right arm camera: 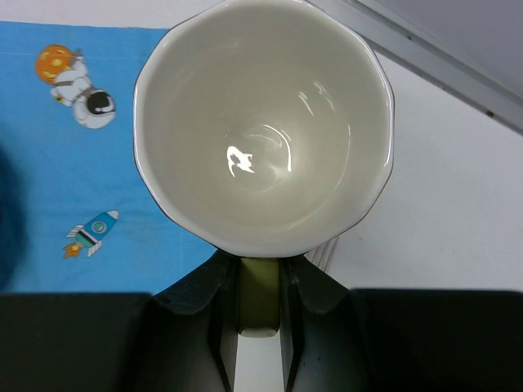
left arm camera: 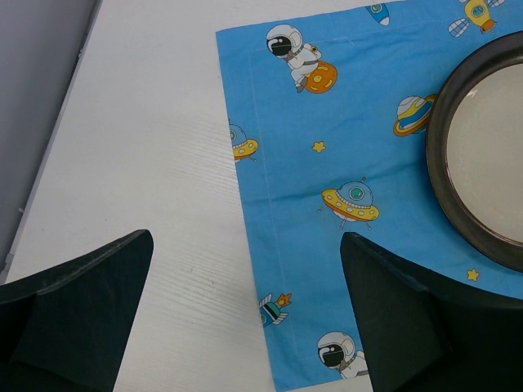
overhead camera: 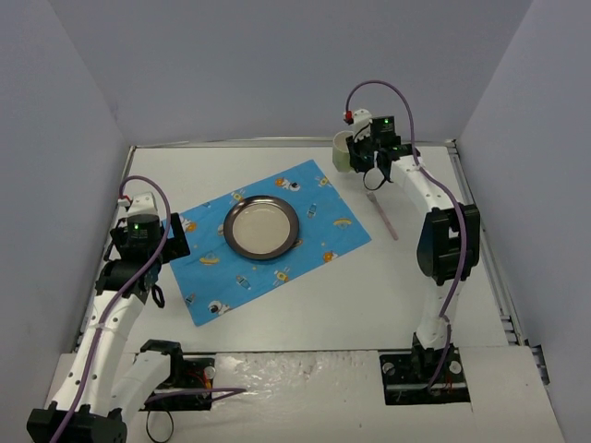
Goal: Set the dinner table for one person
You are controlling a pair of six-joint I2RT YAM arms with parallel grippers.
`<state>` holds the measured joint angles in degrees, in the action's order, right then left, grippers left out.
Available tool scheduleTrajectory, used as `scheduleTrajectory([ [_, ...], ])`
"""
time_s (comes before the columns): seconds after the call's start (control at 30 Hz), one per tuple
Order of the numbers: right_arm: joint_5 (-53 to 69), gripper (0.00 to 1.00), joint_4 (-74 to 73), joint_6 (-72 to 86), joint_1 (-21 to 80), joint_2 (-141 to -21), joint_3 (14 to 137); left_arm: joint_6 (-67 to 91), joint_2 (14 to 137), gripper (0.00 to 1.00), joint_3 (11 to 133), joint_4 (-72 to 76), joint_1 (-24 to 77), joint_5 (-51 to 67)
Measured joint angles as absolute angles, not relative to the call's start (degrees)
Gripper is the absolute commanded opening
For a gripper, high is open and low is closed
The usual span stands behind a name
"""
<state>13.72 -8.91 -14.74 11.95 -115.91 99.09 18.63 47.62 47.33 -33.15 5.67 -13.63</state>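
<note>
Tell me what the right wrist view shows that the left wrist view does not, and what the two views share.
Only the right wrist view: an empty cream cup seen from above, its green handle clamped by the right gripper, and the metal rim of the dinner table.
Only the left wrist view: a dark-rimmed plate on the placemat, and the left gripper open with nothing in it.
Both: the blue space-print placemat lying on the white dinner table.

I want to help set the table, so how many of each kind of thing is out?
placemat: 1
plate: 1
cup: 1
fork: 1
Total, not counting the dinner table itself: 4
</note>
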Motion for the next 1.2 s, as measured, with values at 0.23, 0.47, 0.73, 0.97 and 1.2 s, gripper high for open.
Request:
scheduleTrajectory([
  [0.23,22.0,0.0,-8.4,-20.0,14.5,-115.5,99.1,18.6,47.6,0.97,47.3,-33.1,5.7,-13.6],
  [0.47,28.6,0.0,-8.6,-24.6,17.4,-117.7,100.9,18.6,47.6,0.97,47.3,-33.1,5.7,-13.6],
  [0.73,30.5,0.0,-9.5,-29.0,19.0,-124.3,106.5,18.6,47.6,0.97,47.3,-33.1,5.7,-13.6],
  [0.97,29.2,0.0,-11.3,-31.8,19.2,-128.4,109.9,18.6,47.6,0.97,47.2,-33.1,5.7,-13.6],
  [1.2,28.8,0.0,-11.8,-32.6,19.2,-130.0,111.1,18.6,47.6,0.97,47.2,-33.1,5.7,-13.6],
])
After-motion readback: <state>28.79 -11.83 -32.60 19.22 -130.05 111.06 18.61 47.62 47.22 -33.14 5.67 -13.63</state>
